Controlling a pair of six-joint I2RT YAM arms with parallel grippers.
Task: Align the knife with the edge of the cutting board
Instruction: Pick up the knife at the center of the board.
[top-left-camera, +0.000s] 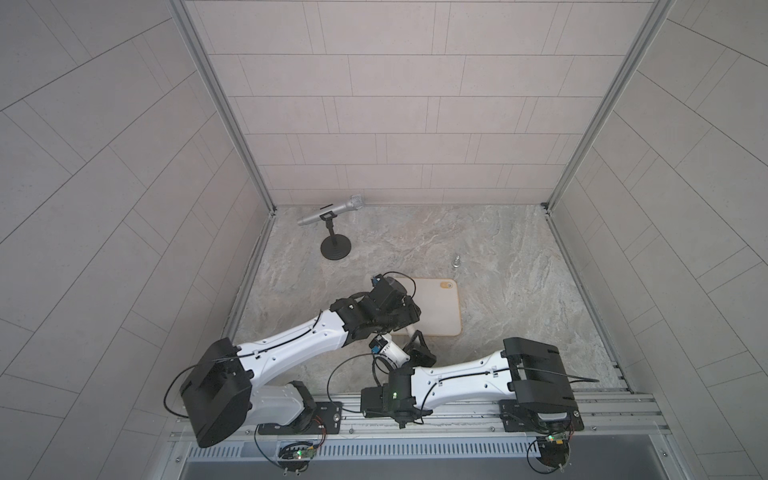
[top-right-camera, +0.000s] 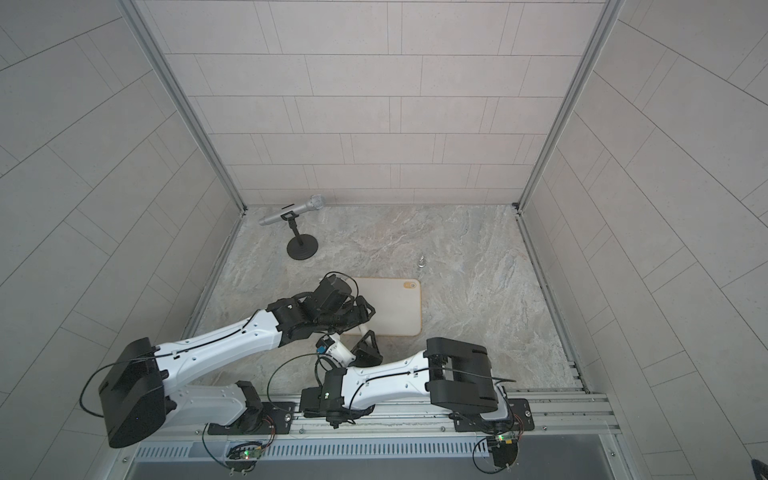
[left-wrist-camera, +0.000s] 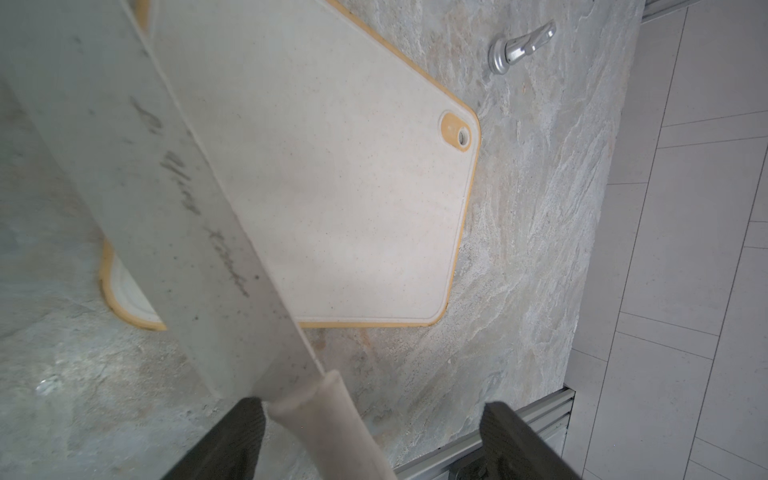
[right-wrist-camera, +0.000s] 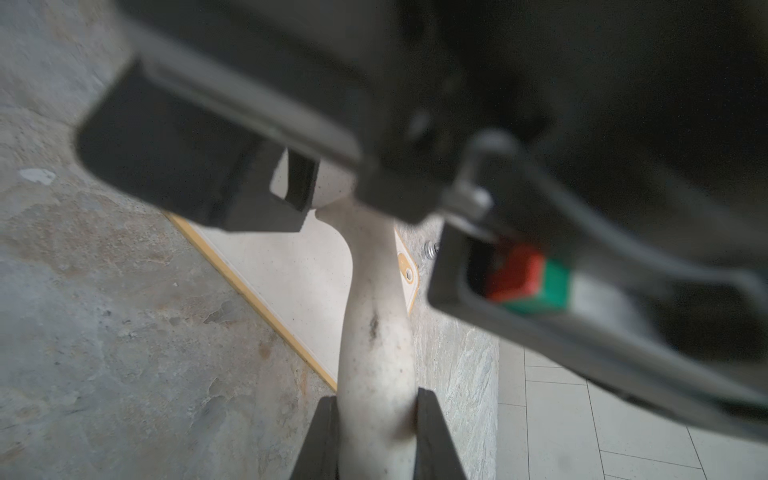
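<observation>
Knife (left-wrist-camera: 166, 208) handle sits clamped in right gripper (right-wrist-camera: 374, 395) — left gripper (left-wrist-camera: 372, 405) open astride it; blade slants away across the cutting board (left-wrist-camera: 353, 208) corner.

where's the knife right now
Left wrist view: the knife slants over the left part of the cutting board; its handle sticks past the near edge, clamped by the right gripper.

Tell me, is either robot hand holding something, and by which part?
The right hand grips the knife by its pale handle, away from the blade. The left hand stands open around that handle near the blade, not clamped on it.
</observation>
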